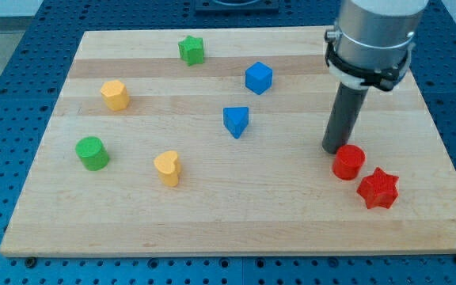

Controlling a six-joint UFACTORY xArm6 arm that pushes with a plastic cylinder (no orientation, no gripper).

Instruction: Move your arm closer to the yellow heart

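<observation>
The yellow heart [167, 168] lies on the wooden board [236, 222] at the view's lower left of centre. My tip [335, 150] rests on the board at the view's right, touching or almost touching the upper left side of the red cylinder [348, 161]. The tip is far to the right of the yellow heart, with the blue triangular block [236, 121] lying between them and a little higher.
A red star [378, 188] sits lower right of the red cylinder. A blue cube [258, 77] and a green star [191, 50] lie toward the top. A yellow hexagonal block [115, 95] and a green cylinder [93, 153] lie at the left.
</observation>
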